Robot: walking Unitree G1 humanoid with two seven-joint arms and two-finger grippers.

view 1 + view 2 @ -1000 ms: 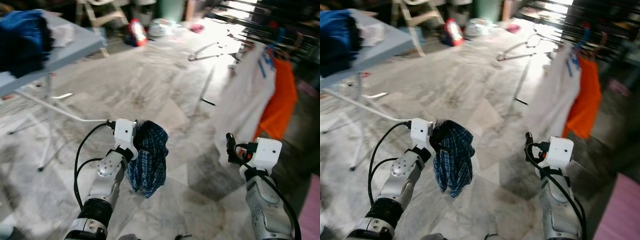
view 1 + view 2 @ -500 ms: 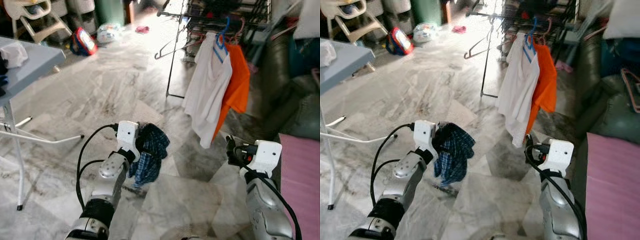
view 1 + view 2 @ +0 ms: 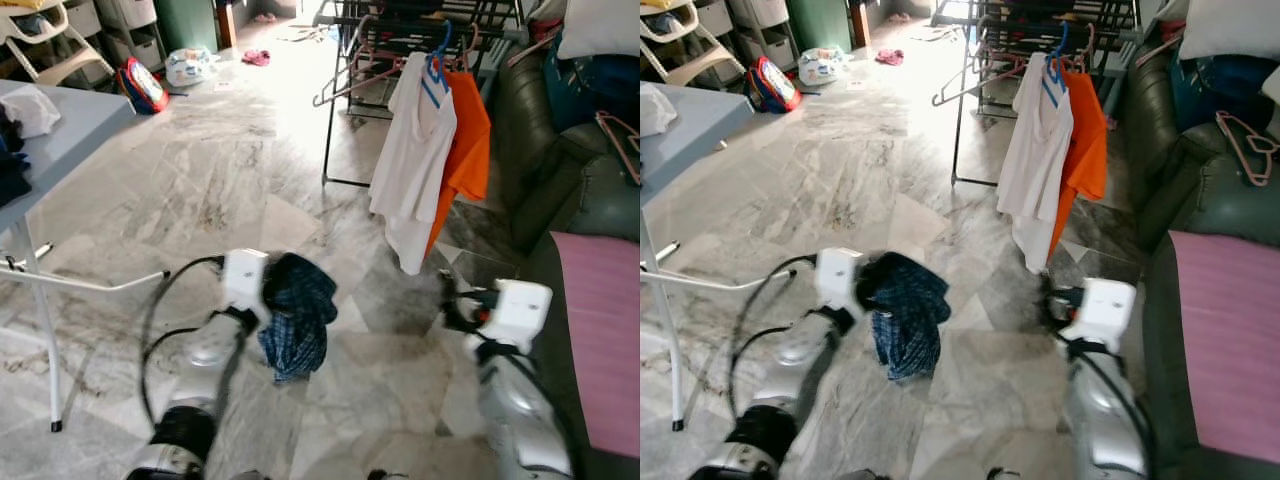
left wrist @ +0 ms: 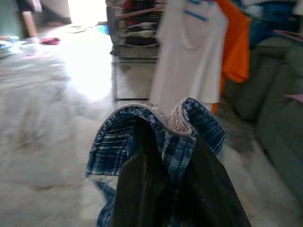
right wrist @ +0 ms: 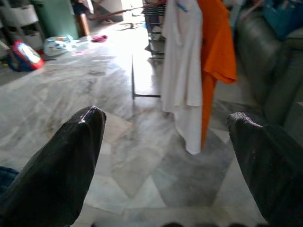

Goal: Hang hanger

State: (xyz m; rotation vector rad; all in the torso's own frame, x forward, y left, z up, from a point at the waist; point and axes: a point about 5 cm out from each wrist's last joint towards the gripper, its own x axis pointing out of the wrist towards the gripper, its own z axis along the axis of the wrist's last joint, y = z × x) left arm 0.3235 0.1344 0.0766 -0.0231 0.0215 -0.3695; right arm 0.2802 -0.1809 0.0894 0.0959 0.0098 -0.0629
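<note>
Left gripper (image 4: 165, 156) clamped on a bunched blue plaid garment (image 3: 297, 312), held out front, well short of the drying rack (image 3: 395, 25). Cloth looks light, limp, likely to swing; grip near the pale fuzzy edge (image 4: 177, 120). Right gripper (image 5: 163, 137) spread wide, empty.
</note>
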